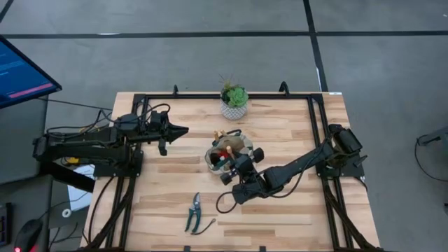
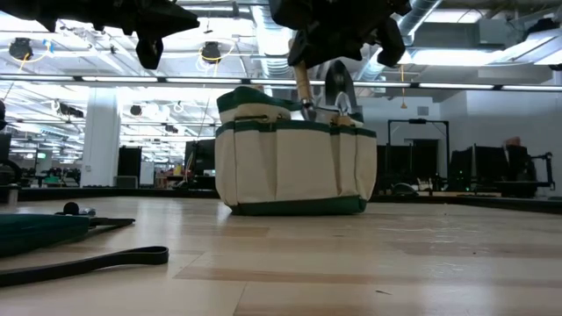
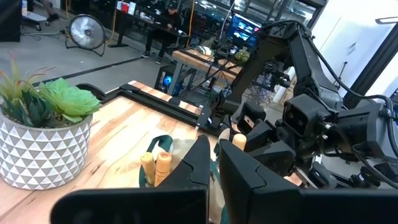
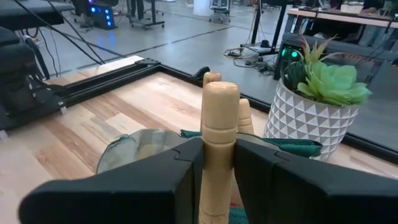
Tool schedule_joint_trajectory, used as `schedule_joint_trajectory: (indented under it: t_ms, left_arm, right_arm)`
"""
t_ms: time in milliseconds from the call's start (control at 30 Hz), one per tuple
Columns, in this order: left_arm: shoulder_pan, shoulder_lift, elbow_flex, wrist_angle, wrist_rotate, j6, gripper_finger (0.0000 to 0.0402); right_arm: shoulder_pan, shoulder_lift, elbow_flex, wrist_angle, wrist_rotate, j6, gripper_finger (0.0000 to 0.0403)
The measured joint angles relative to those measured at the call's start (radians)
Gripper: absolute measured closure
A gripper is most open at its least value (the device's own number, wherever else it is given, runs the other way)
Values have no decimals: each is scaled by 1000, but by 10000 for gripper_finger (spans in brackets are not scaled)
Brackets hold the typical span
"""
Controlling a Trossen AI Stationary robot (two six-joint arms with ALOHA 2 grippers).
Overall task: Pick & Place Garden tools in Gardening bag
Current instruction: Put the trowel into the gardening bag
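Observation:
The beige gardening bag with green trim stands at the table's middle; it also shows in the low view. Wooden tool handles stick up out of it. My right gripper is over the bag's near right side, shut on a tool's light wooden handle. My left gripper hovers left of the bag, shut and empty; its fingers show in its wrist view. Dark-handled pruning shears lie flat on the table near the front edge. My right gripper pinches the light wooden handle a little below its rounded free end, between its two fingers. The fingers lie across the handle. The tool stands about upright, and its lower part reaches down into the bag's open top.
A white patterned pot with a green plant stands at the table's far edge behind the bag. A dark cord loop lies beside the shears. A black metal frame runs round the table.

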Motion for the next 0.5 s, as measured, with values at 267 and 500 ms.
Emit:
schedule_joint_trajectory:
  t_ms: [267, 500]
  left_arm:
    - [0, 0, 0, 0, 0, 0, 399]
    - [0, 0, 0, 0, 0, 0, 399]
  right_arm:
    - [4, 49, -2, 2, 1, 28, 340]
    - [20, 80, 1, 45, 8, 21, 337]
